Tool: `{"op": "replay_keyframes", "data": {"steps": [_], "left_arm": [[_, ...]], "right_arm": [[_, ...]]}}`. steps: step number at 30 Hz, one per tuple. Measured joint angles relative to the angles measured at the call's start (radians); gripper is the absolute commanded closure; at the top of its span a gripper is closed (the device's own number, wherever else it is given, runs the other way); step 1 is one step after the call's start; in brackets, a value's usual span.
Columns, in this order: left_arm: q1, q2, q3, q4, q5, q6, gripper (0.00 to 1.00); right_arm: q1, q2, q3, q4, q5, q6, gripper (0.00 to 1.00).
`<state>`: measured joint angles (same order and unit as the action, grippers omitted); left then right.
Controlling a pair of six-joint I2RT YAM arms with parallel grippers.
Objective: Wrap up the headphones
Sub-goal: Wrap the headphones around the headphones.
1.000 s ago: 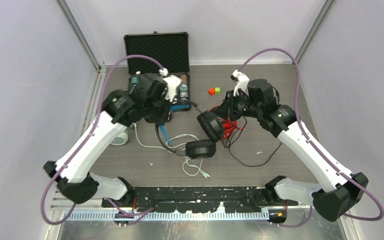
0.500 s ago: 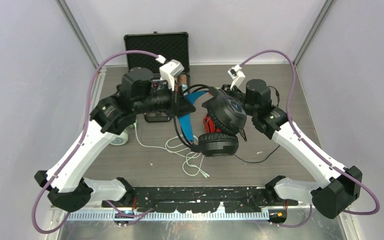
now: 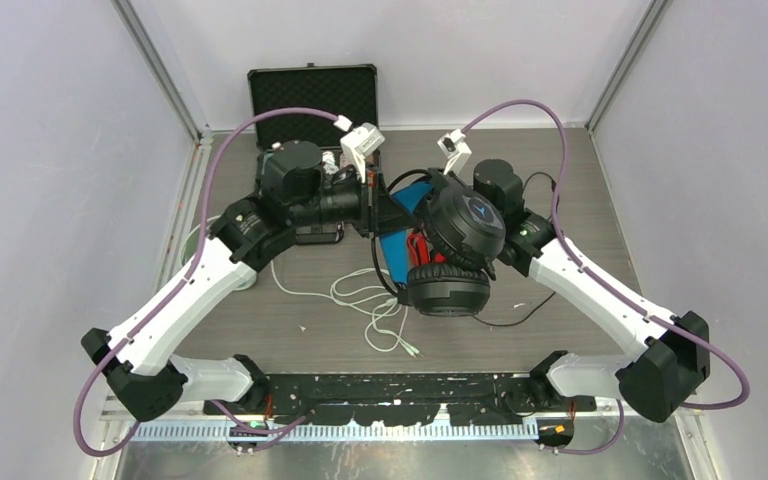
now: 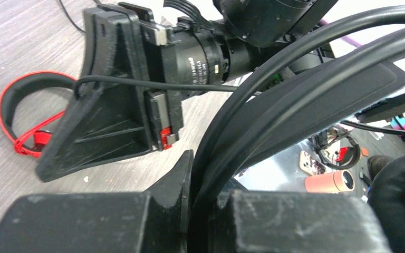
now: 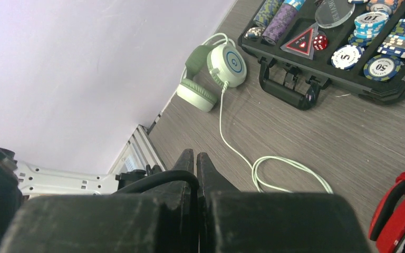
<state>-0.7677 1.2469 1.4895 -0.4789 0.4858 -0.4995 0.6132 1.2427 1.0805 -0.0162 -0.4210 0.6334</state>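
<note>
You've raised the black headphones, headband clamped in your left claw. Your right claw seemingly pinches the cable; start winding.

Probably a robotics lab cell, plain lilac walls, aluminium frame posts, wood-grain surface, white robot arms bolted at its edge.

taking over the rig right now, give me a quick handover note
Grippers: left gripper shut on the headband of the black headphones, holding them up off the table; right gripper shut on their thin black cable.
Others: red headphones lie on the table beneath; mint headphones at its left edge, mint cable loose.
Done: red headphones wrapped.
Left: wind the black cable, then mint.
</note>
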Motion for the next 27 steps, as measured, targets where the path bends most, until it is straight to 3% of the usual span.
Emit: {"op": "replay_keyframes", "data": {"steps": [11, 18, 27], "left_arm": [[-0.084, 0.036, -0.04, 0.008, 0.095, 0.013, 1.0], [-0.123, 0.033, -0.07, -0.256, 0.047, 0.166, 1.0], [-0.152, 0.058, 0.077, -0.636, -0.242, 0.343, 1.0]], "right_arm": [[0.018, 0.016, 0.041, 0.038, 0.039, 0.001, 1.0], [0.017, -0.013, 0.106, -0.138, 0.047, -0.13, 1.0], [0.006, -0.013, 0.271, -0.509, 0.058, -0.313, 1.0]]}}
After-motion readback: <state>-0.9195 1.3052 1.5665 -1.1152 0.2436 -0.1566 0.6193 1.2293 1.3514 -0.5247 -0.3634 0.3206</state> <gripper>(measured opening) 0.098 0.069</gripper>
